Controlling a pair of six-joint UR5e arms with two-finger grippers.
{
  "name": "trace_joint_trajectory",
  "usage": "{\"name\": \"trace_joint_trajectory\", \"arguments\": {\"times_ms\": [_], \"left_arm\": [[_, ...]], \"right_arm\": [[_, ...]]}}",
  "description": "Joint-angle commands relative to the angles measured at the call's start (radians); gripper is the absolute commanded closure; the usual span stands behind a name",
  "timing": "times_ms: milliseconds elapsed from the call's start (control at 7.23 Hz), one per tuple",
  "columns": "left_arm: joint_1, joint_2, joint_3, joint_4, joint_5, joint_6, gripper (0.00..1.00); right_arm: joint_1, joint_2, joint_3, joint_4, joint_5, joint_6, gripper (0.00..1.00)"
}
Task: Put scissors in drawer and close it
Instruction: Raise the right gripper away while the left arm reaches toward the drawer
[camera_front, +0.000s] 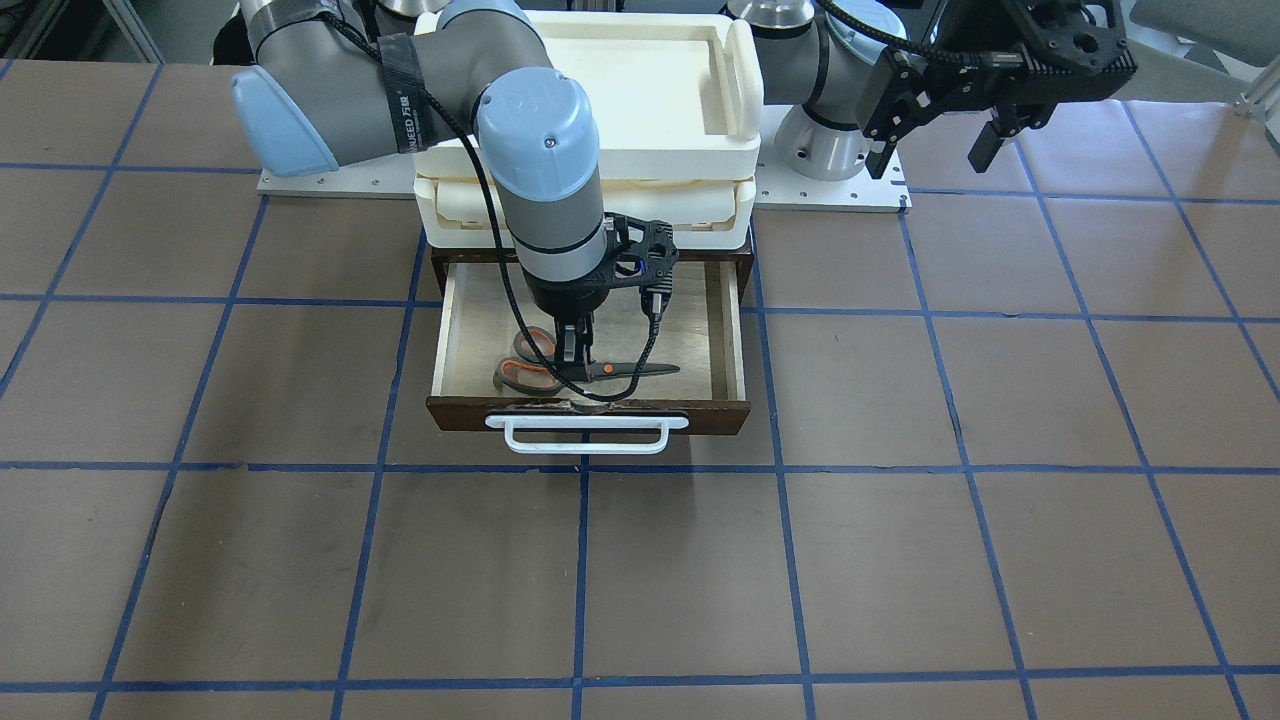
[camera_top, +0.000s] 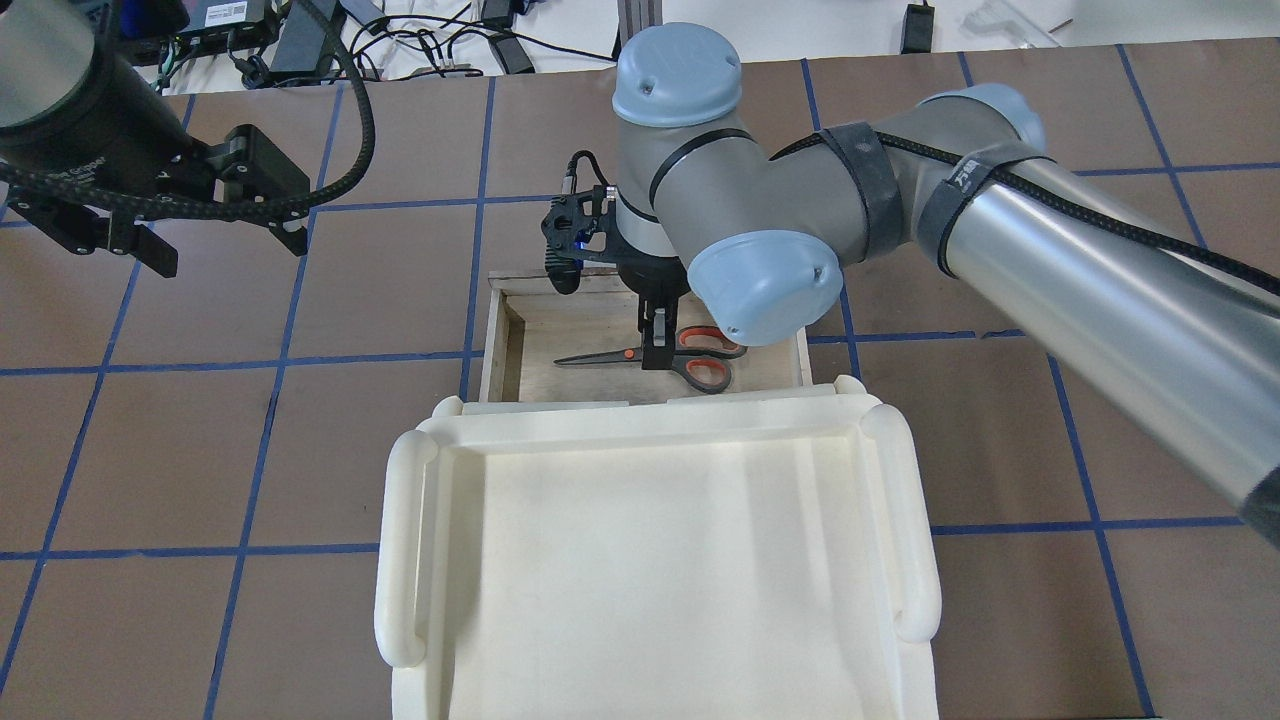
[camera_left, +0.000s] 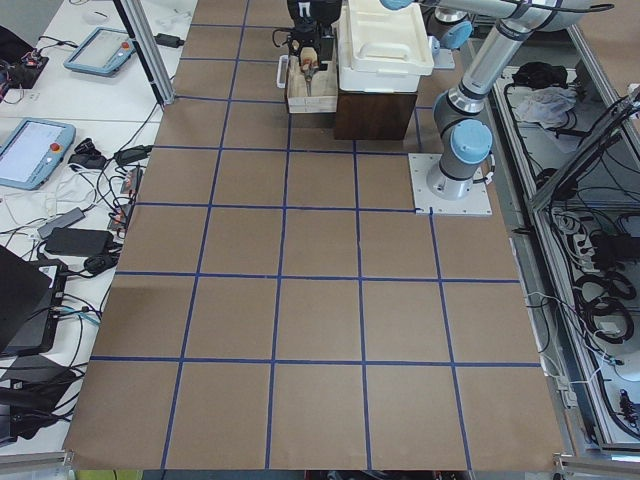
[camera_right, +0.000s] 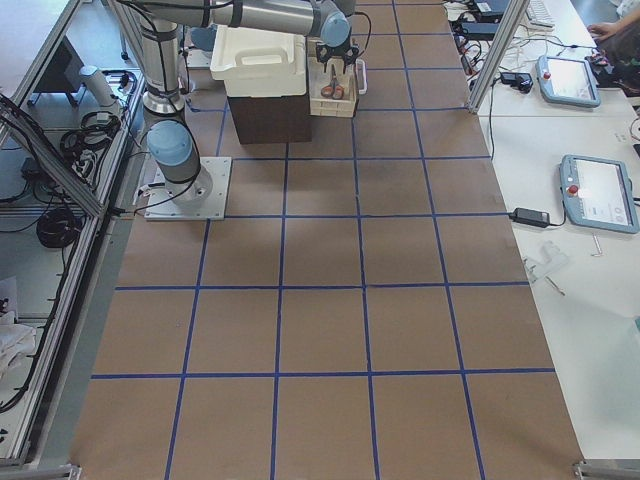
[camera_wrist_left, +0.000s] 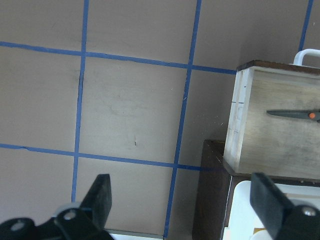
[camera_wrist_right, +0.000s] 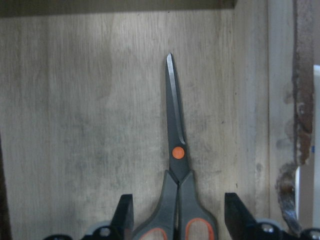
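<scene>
Scissors (camera_front: 590, 372) lie flat inside the open drawer (camera_front: 727, 330), near its front. We see the right fingers (camera_wrist_right: 125, 215) spread astride the handle loops, released. The left fingers (camera_wrist_left: 100, 197) hang apart, well off the drawer. We judge placement done; next, lift clear of the drawer and push the handle (camera_front: 587, 432) in.

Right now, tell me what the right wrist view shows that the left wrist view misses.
Right wrist only: the handle loops of the scissors, lying clear between the fingers of the open right gripper. Left wrist only: the open left gripper over the table, the drawer from outside, the cream tray unit. Both: the scissor blades and orange pivot on the drawer's pale floor.
</scene>
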Motion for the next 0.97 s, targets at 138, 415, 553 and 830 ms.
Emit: {"name": "trace_joint_trajectory", "arguments": {"times_ms": [138,415,553,830], "left_arm": [[-0.011,-0.043,-0.016,0.024,-0.029,-0.094,0.00],[-0.071,-0.098,-0.016,0.135,-0.053,-0.154,0.00],[-0.103,-0.142,-0.008,0.200,-0.053,-0.160,0.00],[-0.233,-0.259,0.003,0.351,-0.040,-0.281,0.00]], "right_arm": [[-0.018,-0.008,-0.075,-0.002,-0.003,0.055,0.21],[-0.126,-0.025,-0.178,0.097,-0.003,0.139,0.21],[-0.206,-0.075,-0.186,0.163,0.000,0.167,0.21],[-0.343,-0.173,-0.184,0.205,-0.003,0.340,0.20]]}}
